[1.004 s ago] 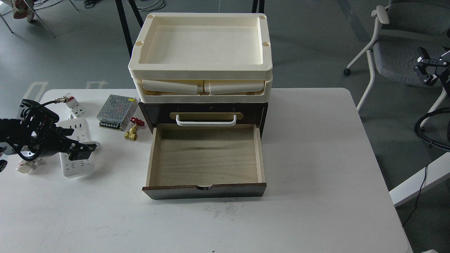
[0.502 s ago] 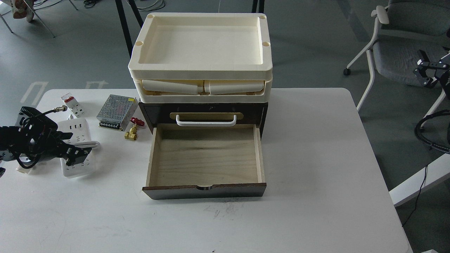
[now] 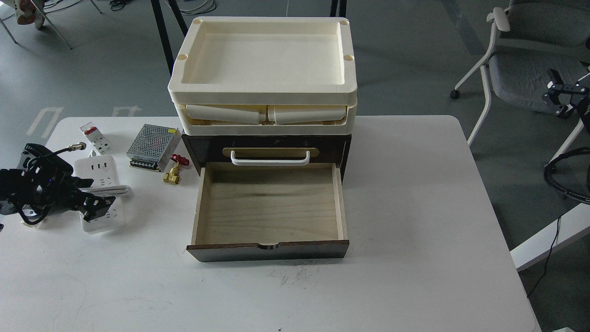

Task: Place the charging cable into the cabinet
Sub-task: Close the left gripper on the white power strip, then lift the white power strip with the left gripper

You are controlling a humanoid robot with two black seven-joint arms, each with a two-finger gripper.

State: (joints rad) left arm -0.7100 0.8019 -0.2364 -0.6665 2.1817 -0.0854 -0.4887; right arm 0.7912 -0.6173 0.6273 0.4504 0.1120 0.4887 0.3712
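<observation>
Charging cable (image 3: 102, 193) lies flat on the white table (image 3: 415, 207) at the left side, well apart from the cabinet (image 3: 267, 147) and to the left of its pulled-out drawer (image 3: 269, 207); its long axis runs roughly from the near edge of the table toward the far edge, tilted a little so the far end leans left, with the socket face up and the thick white cord crossing its middle and sticking out to the right. Left gripper (image 3: 99, 206) is down over the near half of the cable, its black fingers (image 3: 107, 203) spread apart a little over the white body, though from the head view I cannot tell whether they press on the cable or only hover at it. Right gripper (image 3: 563, 97) hangs off the table at the far right edge, in front of a grey chair (image 3: 521, 69), fingers parted with nothing between them. The drawer stands open toward the viewer, pale wood inside, dark front panel nearest. Above it sits the white bar handle (image 3: 270, 159) on its tan plate, and cream trays (image 3: 262, 64) are stacked on top of the cabinet. Between the cable and the cabinet lie a silver perforated power-supply box (image 3: 153, 146) and a small brass valve with a red handle (image 3: 175, 168); a small white breaker with a red tab (image 3: 95, 137) rests just beyond the cable's far end
</observation>
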